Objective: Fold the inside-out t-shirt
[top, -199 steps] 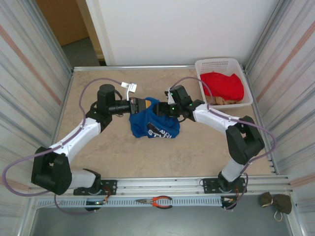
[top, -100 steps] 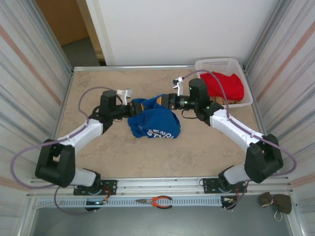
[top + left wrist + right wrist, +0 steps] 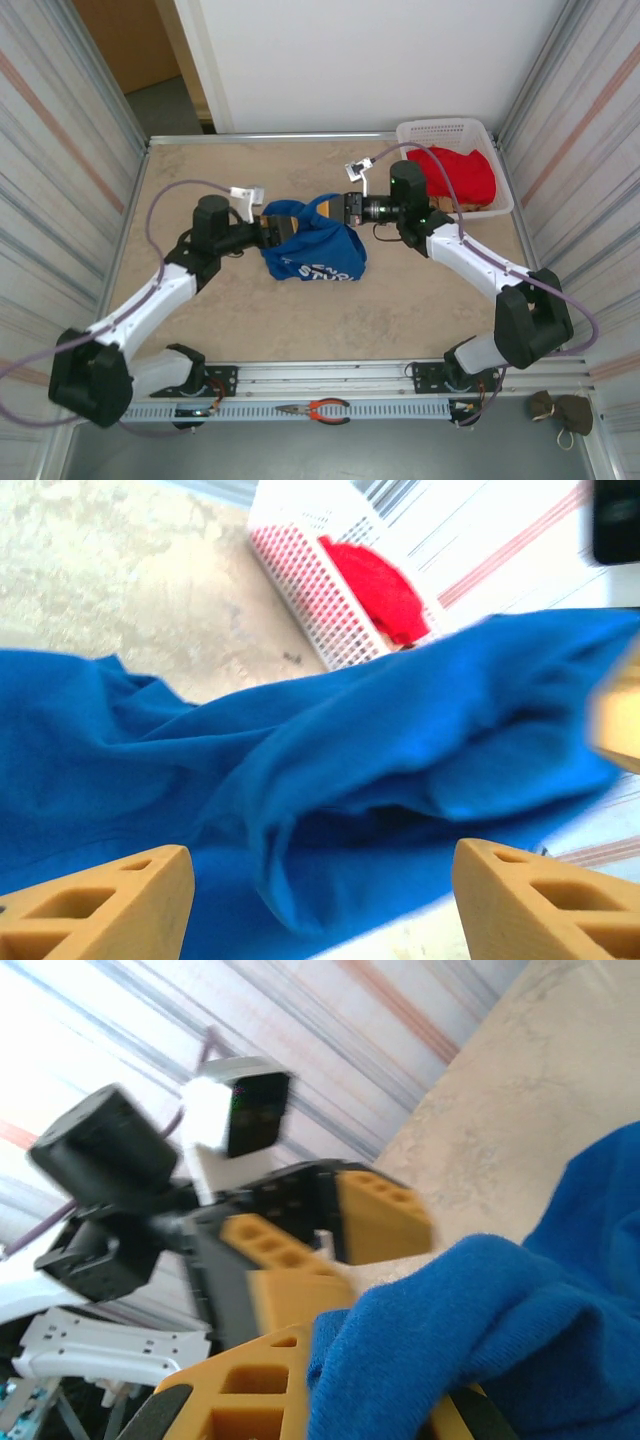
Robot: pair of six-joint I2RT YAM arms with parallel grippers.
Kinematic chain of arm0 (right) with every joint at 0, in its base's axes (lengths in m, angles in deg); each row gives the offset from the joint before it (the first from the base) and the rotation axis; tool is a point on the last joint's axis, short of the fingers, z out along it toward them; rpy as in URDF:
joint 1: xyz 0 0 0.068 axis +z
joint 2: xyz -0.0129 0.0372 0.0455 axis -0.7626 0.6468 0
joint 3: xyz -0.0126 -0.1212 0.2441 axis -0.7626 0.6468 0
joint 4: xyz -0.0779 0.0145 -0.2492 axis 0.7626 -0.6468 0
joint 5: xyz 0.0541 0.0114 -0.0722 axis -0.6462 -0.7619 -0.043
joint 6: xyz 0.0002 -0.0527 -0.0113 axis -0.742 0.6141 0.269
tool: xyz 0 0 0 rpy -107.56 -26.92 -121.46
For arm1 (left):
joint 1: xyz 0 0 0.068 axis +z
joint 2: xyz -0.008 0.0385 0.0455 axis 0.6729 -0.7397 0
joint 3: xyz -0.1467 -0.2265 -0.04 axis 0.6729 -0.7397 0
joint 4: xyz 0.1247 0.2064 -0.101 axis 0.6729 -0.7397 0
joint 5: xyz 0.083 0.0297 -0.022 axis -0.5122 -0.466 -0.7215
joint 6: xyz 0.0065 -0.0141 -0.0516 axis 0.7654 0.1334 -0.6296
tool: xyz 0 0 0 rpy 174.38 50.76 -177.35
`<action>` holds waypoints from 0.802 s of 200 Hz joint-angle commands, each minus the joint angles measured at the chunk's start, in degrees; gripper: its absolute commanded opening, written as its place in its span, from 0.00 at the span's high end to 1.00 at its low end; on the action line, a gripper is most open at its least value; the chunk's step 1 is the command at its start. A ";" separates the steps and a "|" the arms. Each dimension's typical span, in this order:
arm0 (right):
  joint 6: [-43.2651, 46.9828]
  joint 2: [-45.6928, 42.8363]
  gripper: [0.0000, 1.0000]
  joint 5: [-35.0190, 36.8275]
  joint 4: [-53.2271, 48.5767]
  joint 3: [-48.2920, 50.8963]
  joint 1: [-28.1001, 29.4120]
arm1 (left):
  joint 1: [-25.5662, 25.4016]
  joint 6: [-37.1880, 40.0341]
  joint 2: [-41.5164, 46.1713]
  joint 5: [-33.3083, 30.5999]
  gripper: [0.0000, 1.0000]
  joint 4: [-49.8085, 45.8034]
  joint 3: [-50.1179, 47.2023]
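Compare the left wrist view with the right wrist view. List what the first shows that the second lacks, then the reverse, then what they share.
Left wrist view: the white basket holding the red garment, seen past the left hand, whose fingers stand wide apart. Right wrist view: the right hand shut on a bunched fold of cloth, and, facing it, the left hand seen from the front. Shared: the blue t-shirt and the beige table.
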 commanded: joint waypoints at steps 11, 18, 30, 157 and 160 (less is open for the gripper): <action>-0.77 -1.29 1.00 -0.36 1.97 0.70 -0.25 | -0.33 -1.55 2.98 2.48 0.35 4.79 -1.82; -0.79 -1.17 1.00 -0.24 1.88 0.65 -0.26 | -0.84 -1.57 2.47 3.44 0.37 5.69 -1.31; -0.90 -0.98 1.00 -0.12 2.00 0.53 -0.26 | -1.95 -1.13 1.02 4.40 0.41 7.19 -0.51; -1.10 -0.23 1.00 0.70 1.72 0.55 -0.26 | -7.04 1.13 -14.34 5.76 0.82 12.86 8.84; -1.08 -0.11 1.00 0.70 1.70 0.57 -0.26 | -7.07 1.13 -14.54 6.00 0.86 12.84 9.01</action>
